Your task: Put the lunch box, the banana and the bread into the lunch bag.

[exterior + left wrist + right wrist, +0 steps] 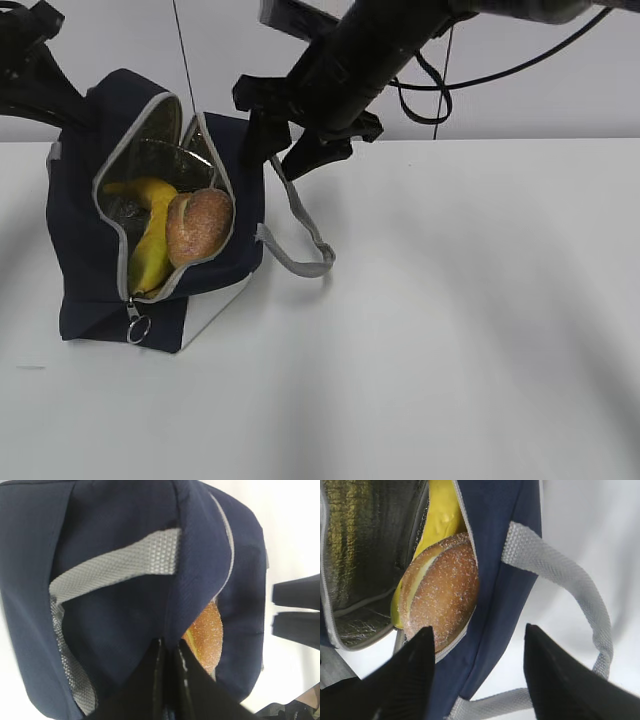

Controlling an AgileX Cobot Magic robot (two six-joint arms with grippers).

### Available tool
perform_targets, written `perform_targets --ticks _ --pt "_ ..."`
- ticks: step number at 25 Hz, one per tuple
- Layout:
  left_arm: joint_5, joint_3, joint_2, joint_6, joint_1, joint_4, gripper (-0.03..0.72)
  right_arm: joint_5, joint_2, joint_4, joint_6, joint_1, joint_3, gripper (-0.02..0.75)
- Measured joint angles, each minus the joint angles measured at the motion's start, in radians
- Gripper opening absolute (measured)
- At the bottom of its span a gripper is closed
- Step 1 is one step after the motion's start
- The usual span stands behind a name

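Two sets of jaws were at work. My left gripper (167, 650) had its jaws closed on a fold of the lunch bag (90, 270), pinching the navy fabric beside the opening. My right gripper (475, 670) hung with its jaws spread wide and nothing between them, straddling the bag's right wall just over the bread (442, 592).

Outward from there, the bread sat inside the open mouth, pressed against the zipper edge, with the banana (150, 240) lying behind it against the silver lining. One grey handle (300, 235) trailed onto the bench (450, 330). The bag stood near the bench's left edge, toward the back. I could not see the lunch box in any view; it might have lain under the fruit, or not.

I judged the bread step still under way: the roll sat high in the mouth and the right jaws were empty above it. Next I would close the right jaws and push the bread down into the bag, then confirm where the lunch box was before letting go of the fabric.
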Motion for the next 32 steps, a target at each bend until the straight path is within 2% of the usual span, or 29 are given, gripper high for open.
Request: perform_targets --ticks 8,17,26,32 --pt "0.0 0.0 0.0 0.0 0.0 0.0 -0.013 -0.053 0.069 0.071 -0.024 -0.004 0.002 0.384" --pt "0.0 0.0 0.0 0.0 0.0 0.002 -0.013 -0.082 0.088 0.102 -0.07 0.045 0.004 0.024" --pt "0.0 0.0 0.0 0.0 0.0 -0.012 -0.013 -0.067 0.043 0.096 -0.098 0.038 0.002 0.006" --pt "0.001 0.0 -0.002 0.002 0.0 -0.102 -0.013 0.041 -0.025 0.029 -0.098 -0.004 0.002 0.006"
